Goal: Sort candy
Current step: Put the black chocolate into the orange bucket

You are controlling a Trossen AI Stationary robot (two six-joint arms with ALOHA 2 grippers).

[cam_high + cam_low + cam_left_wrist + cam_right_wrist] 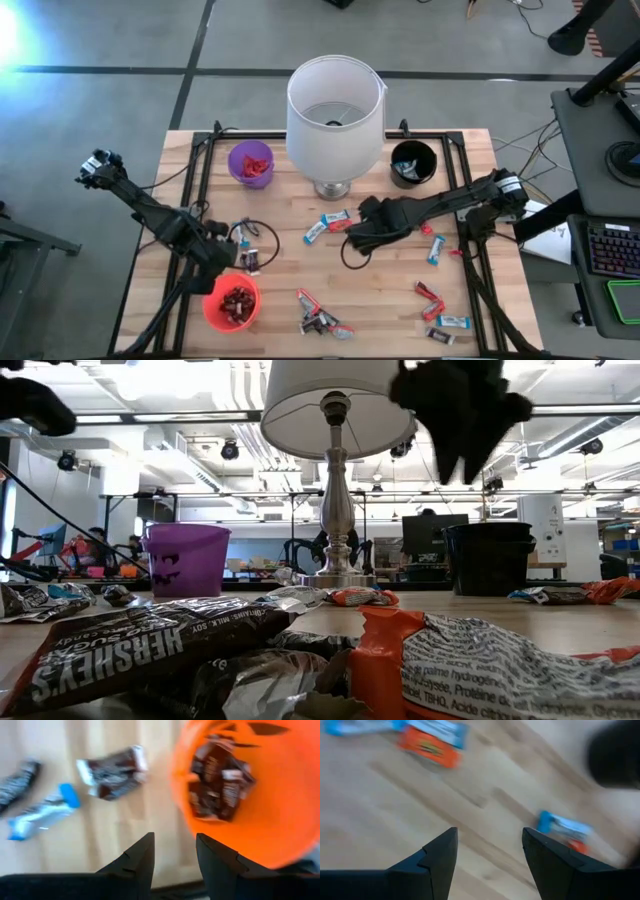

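While the high view lays out the whole wooden worktop (400, 300) with three cups around a white-shaded lamp (335, 115), the left wrist view looks closely into the glossy orange-red cup (280, 820) and shows it part-filled with crinkled dark brown candy (220, 785). In the high view that cup (232, 302) sits at about 7 o'clock from the lamp, a purple cup (250, 163) holding red pieces at 9 o'clock, and a black cup (413, 162) at 3 o'clock.

The left gripper (174, 865) hangs just beside the orange-red cup's rim, its fingers spread and empty; past them lie one brown bar (114, 774) and one blue-and-white bar (42, 812) on the planks. The right gripper (490, 860) hovers above bare wood near the middle of the worktop, fingers wide apart with nothing between them; its camera catches two blue-and-orange clusters (427, 742), blurred.

The low view alone reads the foil up close: a creased brown Hershey's wrapper (130, 645) and an orange one (480, 670), with the lamp's turned metal stem behind.

Loose candy lies scattered at 5 and 6 o'clock from the lamp; the pile is too tangled to count.
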